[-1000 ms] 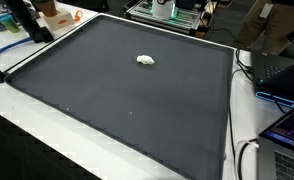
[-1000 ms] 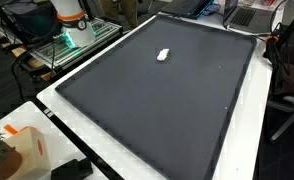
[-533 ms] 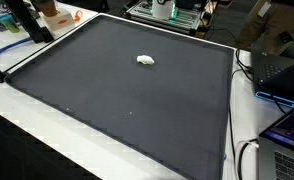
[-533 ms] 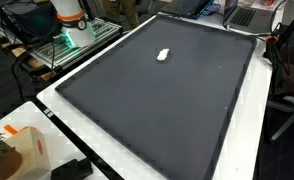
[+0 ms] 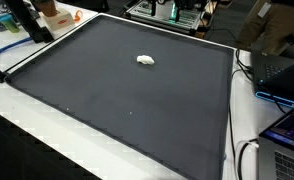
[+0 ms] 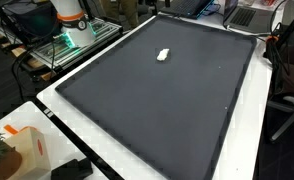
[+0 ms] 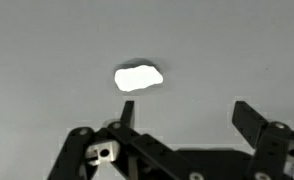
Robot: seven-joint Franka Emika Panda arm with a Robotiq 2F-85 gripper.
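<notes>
White, lumpy and soft-looking, the small crumpled wad (image 7: 138, 77) is sitting alone on the dark grey fabric mat (image 5: 117, 90) covering the bench, toward the far half in both exterior views (image 6: 163, 55). In the wrist view the tool (image 7: 183, 120) is hanging above it with its black fingers (image 7: 249, 121) spread wide and nothing between them, so it's holding nothing. The wad is lying a bit off to one side of the gap, not centred.

Honestly, the way to do this well looks like sliding the tool sideways until the wad is sitting right between the fingers, then dropping straight down so the tips are nearly brushing the mat before squeezing. A thing this flat and squishy is probably easy to pinch badly or push away.

The mat is looking smooth and flat, edged by a white bench border (image 6: 87, 130). Around it there's lab clutter: a laptop (image 5: 287, 140), cables, and an orange and white box (image 6: 22, 150).
</notes>
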